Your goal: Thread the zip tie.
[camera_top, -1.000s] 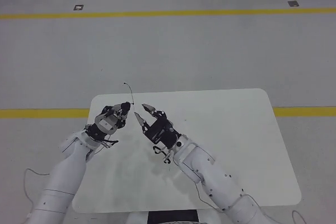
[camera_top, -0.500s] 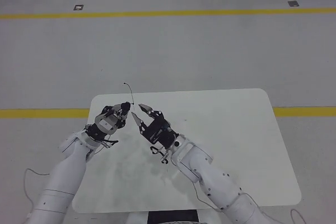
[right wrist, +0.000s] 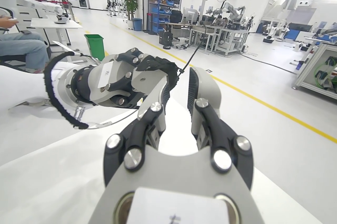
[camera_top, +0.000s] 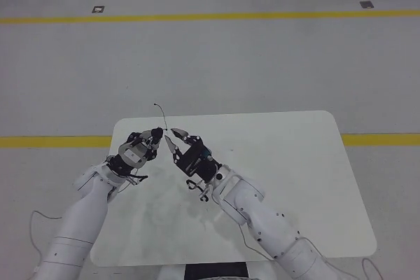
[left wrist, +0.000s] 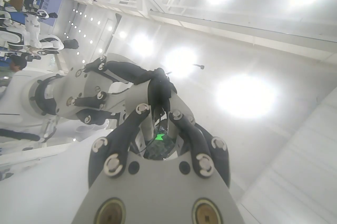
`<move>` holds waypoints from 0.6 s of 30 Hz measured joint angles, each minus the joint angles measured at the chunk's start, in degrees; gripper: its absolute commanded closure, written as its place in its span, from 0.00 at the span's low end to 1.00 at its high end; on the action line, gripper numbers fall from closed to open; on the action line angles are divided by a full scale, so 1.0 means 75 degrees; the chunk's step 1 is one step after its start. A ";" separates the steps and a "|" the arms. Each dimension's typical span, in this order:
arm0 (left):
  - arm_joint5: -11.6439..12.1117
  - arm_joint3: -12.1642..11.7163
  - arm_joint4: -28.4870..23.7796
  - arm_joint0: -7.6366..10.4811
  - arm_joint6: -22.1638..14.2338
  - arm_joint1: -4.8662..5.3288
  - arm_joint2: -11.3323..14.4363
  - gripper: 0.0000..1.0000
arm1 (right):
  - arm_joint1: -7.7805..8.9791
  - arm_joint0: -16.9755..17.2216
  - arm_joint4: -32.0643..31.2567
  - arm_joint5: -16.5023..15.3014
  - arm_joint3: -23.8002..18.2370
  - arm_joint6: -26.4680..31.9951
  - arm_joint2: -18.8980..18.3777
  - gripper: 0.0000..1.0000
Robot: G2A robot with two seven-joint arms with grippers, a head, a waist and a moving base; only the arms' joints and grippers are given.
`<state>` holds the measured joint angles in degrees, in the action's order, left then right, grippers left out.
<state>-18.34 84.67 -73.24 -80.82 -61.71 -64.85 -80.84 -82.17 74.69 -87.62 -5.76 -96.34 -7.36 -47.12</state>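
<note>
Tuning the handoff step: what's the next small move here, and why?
Probably ease the right gripper forward until the zip tie sits between its open jaws. The left gripper is shut on one end of it, the free strap juts out beyond, and the right gripper stands just short of it.

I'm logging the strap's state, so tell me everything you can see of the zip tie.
The zip tie is a thin black strap that looks like plastic. One end is pinched in the shut left gripper, above the far left part of the table. The free length points away from the robot, nearly straight, curving slightly near its small dark tip. It forms no loop. The open right gripper sits close beside it, apparently not touching.
</note>
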 measured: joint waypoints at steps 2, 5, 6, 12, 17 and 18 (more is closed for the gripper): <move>0.0000 0.0000 0.0000 0.0000 0.0000 0.0000 0.0000 1.00 | -0.0008 -0.0006 -0.0003 0.0019 0.0012 0.0013 -0.0004 1.00; 0.0000 0.0000 0.0000 0.0000 0.0000 0.0000 0.0000 1.00 | -0.0013 -0.0003 -0.0027 0.0030 0.0025 0.0021 -0.0022 1.00; 0.0000 0.0000 0.0000 0.0000 0.0000 0.0000 0.0000 1.00 | -0.0013 0.0004 -0.0047 0.0035 0.0025 0.0023 -0.0034 1.00; 0.0000 0.0000 0.0000 0.0000 0.0000 0.0000 0.0000 1.00 | 0.0004 0.0072 -0.0167 0.0028 0.0000 0.0110 -0.0117 1.00; 0.0000 0.0000 0.0000 0.0000 0.0000 0.0000 0.0000 1.00 | 0.0026 0.0160 -0.0236 0.0020 -0.0042 0.0148 -0.0218 1.00; 0.0000 0.0000 0.0000 0.0000 0.0000 0.0000 0.0000 1.00 | 0.0031 0.0177 -0.0245 0.0016 -0.0046 0.0154 -0.0238 1.00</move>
<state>-18.34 84.67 -73.24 -80.82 -61.71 -64.85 -80.84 -81.94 76.01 -89.46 -5.64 -96.69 -6.21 -48.91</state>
